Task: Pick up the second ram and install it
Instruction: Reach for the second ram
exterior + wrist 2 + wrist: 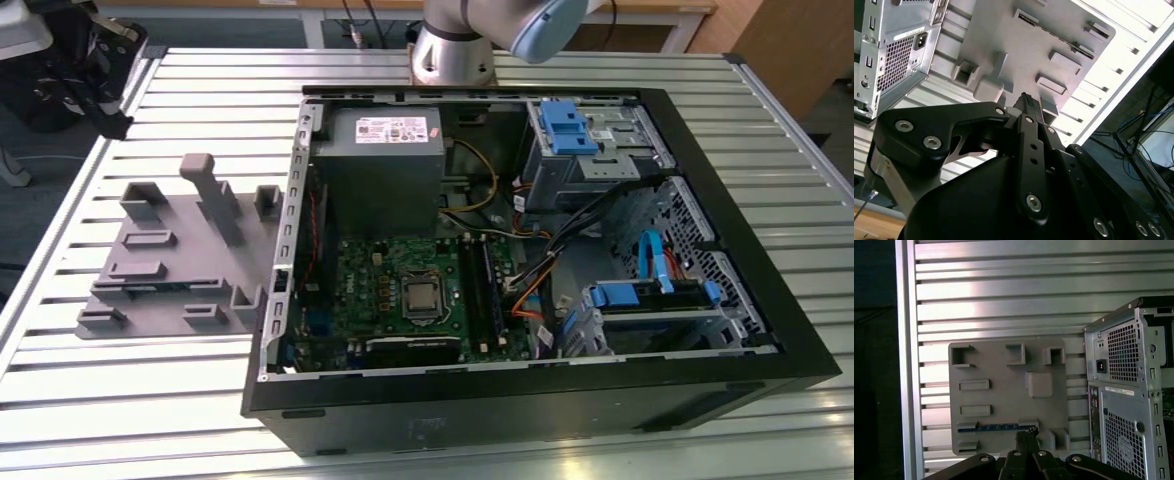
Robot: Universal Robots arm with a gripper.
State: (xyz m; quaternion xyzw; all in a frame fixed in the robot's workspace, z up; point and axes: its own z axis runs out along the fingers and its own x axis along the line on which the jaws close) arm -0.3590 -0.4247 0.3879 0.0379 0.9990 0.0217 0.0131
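Observation:
The second ram (pixel 996 427) shows as a thin blue-green strip seen edge-on, standing in a long slot of the grey fixture plate (pixel 999 405). My gripper (pixel 1026 433) hangs high above that plate, close to the strip's end in the picture, with its two dark fingers pressed together and nothing between them. In the second wrist view the gripper (pixel 1027 98) points at the fixture plate (pixel 1019 45) from well above it. The fixture (pixel 160 265) lies on the table at the exterior view's left.
An open computer case (pixel 747 300) lies beside the fixture, its motherboard (pixel 400 290) and long black memory slots (pixel 481 290) facing up. The slatted metal table (pixel 1004 290) stretches beyond the fixture to a dark edge (pixel 901 365). The arm's base (pixel 451 55) stands behind the case.

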